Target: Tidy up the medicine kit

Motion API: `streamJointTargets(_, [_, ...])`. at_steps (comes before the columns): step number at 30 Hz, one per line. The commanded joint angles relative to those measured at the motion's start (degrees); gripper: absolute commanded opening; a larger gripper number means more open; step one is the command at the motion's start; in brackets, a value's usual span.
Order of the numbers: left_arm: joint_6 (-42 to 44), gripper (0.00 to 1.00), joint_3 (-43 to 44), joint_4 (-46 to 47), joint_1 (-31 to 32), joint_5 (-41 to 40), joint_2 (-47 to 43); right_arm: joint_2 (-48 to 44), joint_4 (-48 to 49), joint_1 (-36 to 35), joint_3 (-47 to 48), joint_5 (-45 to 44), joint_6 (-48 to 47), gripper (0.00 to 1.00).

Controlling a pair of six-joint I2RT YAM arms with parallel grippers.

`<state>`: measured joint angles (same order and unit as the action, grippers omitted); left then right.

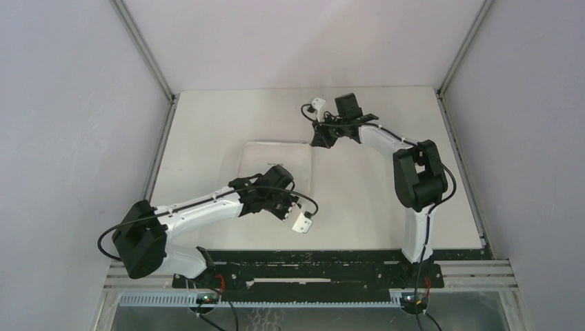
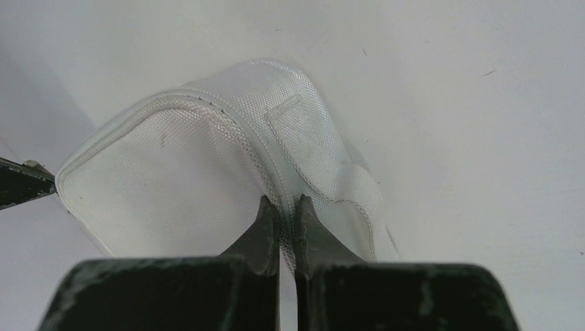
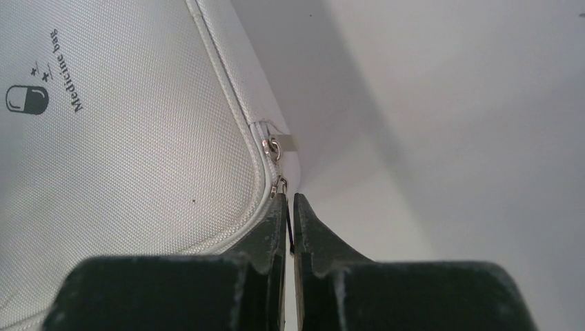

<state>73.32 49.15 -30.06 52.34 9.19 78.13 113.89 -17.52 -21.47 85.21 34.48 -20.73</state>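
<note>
Your left gripper (image 2: 288,207) pinches the edge seam of the one medicine kit (image 2: 159,179). Your right gripper (image 3: 290,203) is pressed together at its far right corner, right by two zip sliders (image 3: 274,146). The kit lies mid-table (image 1: 386,207), lid closed, contents hidden — both arms reach in, elbows bent.
</note>
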Motion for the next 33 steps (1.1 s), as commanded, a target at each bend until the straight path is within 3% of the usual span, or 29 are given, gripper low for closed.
streamJointTargets(1, [6.38, 0.00, 0.52, -10.42, 3.65, 8.90, 2.40, 2.82, 2.09, 2.27, 5.65, -2.81, -7.42, 0.00])
streamJointTargets(16, [6.83, 0.00, 1.22, -9.24, 3.73, 9.43, 4.00, 12.05, -13.24, 1.89, 21.84, 5.75, -24.30, 0.00])
streamJointTargets(33, [7.80, 0.00, 1.72, -9.07, 3.91, 9.03, 4.95, 18.74, -18.41, -1.00, 32.26, 7.32, -29.86, 0.00])
